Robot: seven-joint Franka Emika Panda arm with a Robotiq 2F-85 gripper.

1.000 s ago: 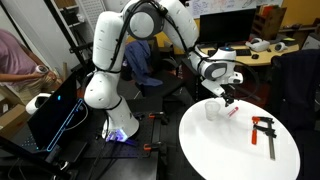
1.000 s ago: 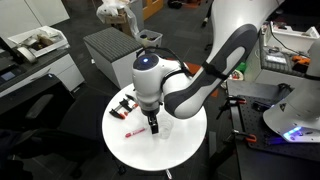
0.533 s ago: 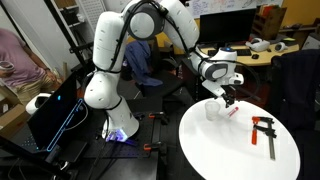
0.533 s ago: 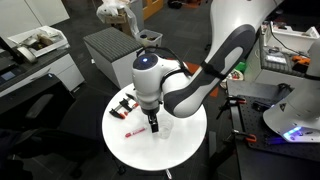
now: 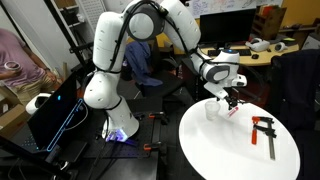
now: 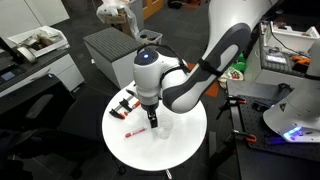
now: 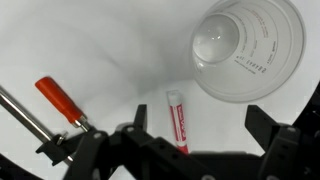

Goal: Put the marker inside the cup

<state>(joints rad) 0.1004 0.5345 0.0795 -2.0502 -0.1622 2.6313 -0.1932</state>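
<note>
As the arm (image 5: 130, 50) hangs over the round white table (image 5: 235, 158), gripper (image 7: 200, 122): fingers spread wide, gripping nothing.
Gripper vs cup: just beside the cup (image 7: 245, 45), on the marker's side; it shows this way in both exterior views (image 5: 231, 103) (image 6: 153, 124).
Fingers: in the wrist view one finger (image 7: 140, 118) sits on the far side of the marker from the cup, and the other (image 7: 263, 123) sits below the cup's rim.
Tip height: the tips are well above the table.
Marker (image 7: 178, 118): red, lying flat on the table, outside the cup, near its rim but apart from it. It lies between the fingers, closer to the one away from the cup.
Marker (image 6: 133, 133), exterior views: a small red sliver (image 5: 233, 112) next to the cup.
Cup: clear plastic, upright, mouth up, printed marks on its wall. It is faint in the exterior views (image 5: 212, 110) (image 6: 165, 128).
Bar clamp (image 5: 264, 133): red and black, flat on the table, beyond the marker from the cup and well apart from it.
Clamp, wrist view: orange handle (image 7: 58, 100) and bar at the frame edge farthest from the cup.
Clamp (image 6: 124, 106), exterior view: same side of the cup.
Off-table: a dark screen with a blue outline (image 5: 50, 115) and a seated person (image 5: 15, 60), both far from the cup, past the robot base.
Grey cabinet (image 6: 110, 45): behind the table, far from the cup.
</note>
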